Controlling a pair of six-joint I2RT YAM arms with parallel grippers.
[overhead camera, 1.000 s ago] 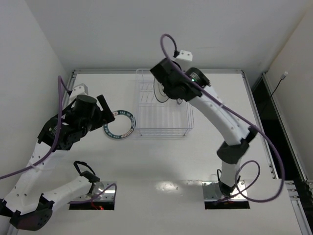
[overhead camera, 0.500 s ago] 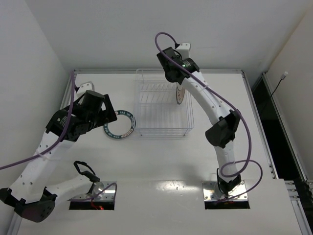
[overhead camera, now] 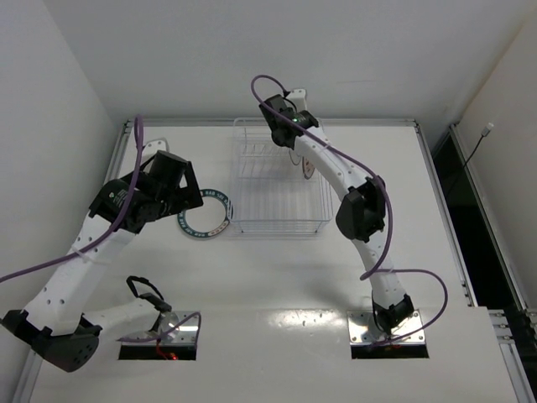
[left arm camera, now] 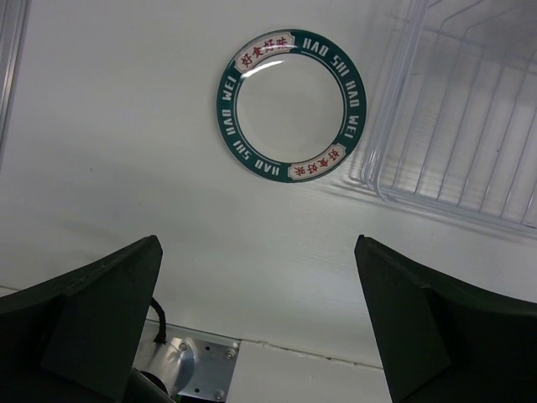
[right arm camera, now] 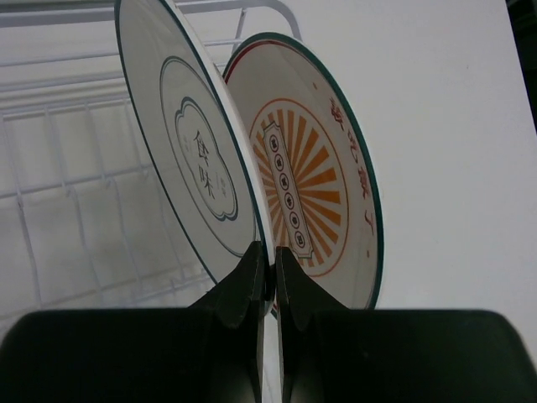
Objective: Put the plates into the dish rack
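1 white dark-ringed round plate (right arm camera: 197, 159) stands on edge in the clear plastic dish rack (overhead camera: 277, 201), pinched at its rim by the right gripper (right arm camera: 267, 252), beside the orange sunburst plate (right arm camera: 315, 193). The left gripper (left arm camera: 256, 281) hangs spread over the teal-rimmed plate (left arm camera: 292, 105), which lies flat just beside the rack. That plate is probably stiff, slippery and breakable, so grip its rim.

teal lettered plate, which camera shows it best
Left wrist view: the teal lettered plate lies flat on the table, whole, its rim lettering readable, beside the dish rack. Top external shows it small, lettering unreadable. Right wrist does not show it.
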